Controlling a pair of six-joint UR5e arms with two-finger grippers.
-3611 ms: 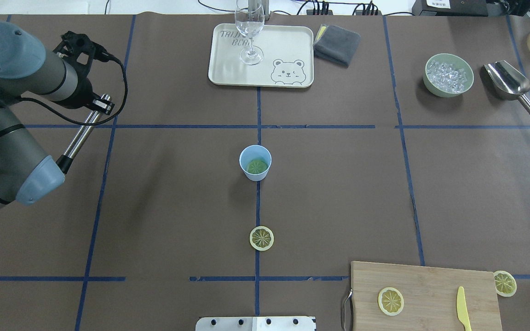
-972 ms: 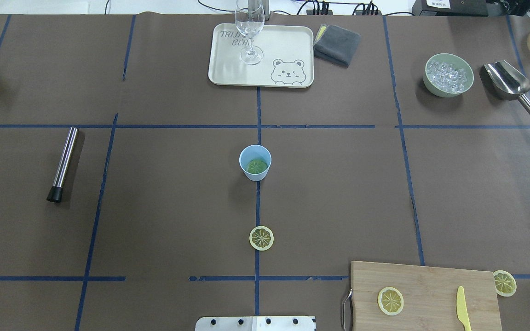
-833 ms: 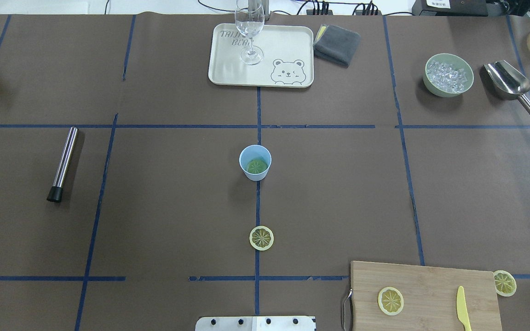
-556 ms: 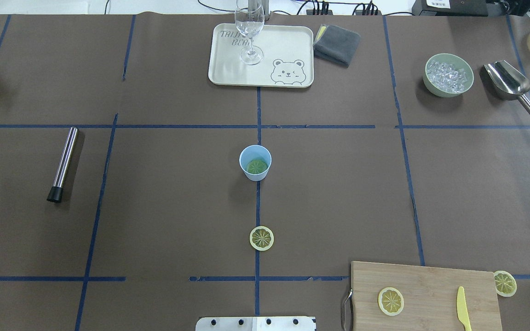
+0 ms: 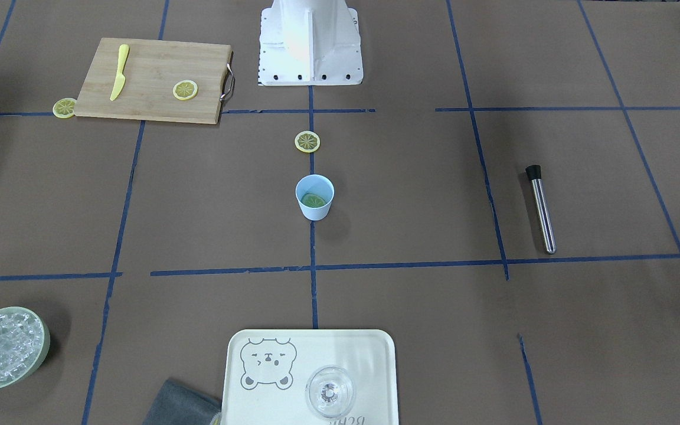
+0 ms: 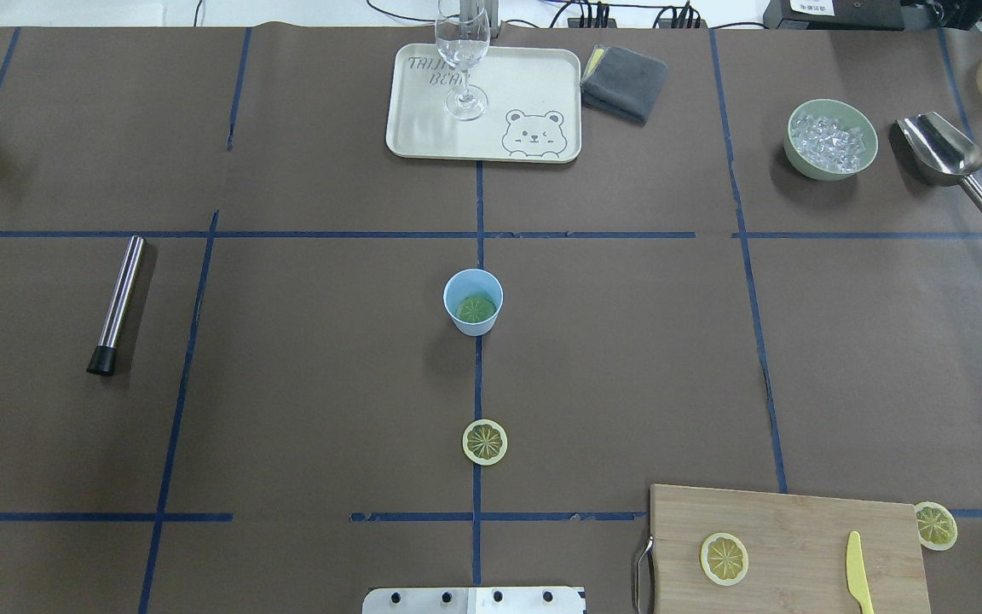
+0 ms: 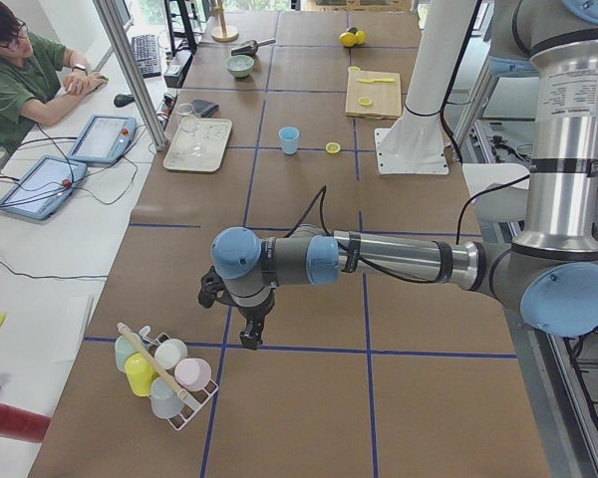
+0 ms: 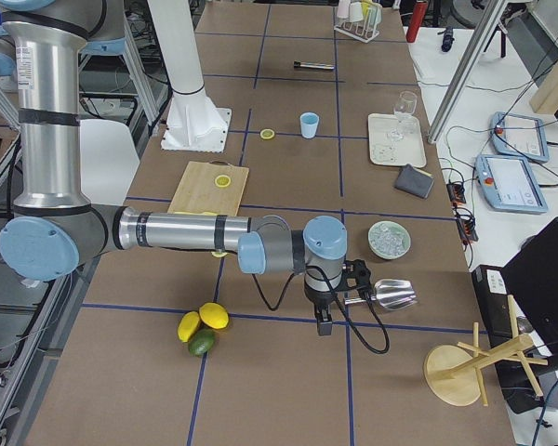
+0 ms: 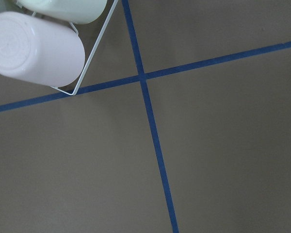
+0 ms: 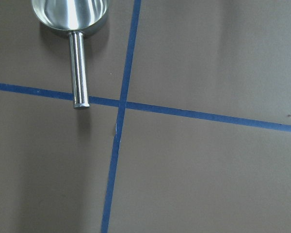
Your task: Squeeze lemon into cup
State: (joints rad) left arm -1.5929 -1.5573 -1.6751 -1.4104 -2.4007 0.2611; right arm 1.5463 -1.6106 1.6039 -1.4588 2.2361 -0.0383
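The cup [image 6: 455, 294] stands upright mid-bench [image 6: 303, 384] on a blue tape line, with a greenish slice [image 6: 476, 309] lying in its bottom. A second slice [image 6: 484, 442] lies flat on the same line, nearer the robot and well apart from the cup. The left pincer [image 7: 249, 339] hangs just beside a rack [image 7: 169, 378] of cups, and the right pincer [image 8: 322, 325] hangs near a steel scoop [image 8: 393, 295]. Whether either pincer is apart or together, I cannot tell.
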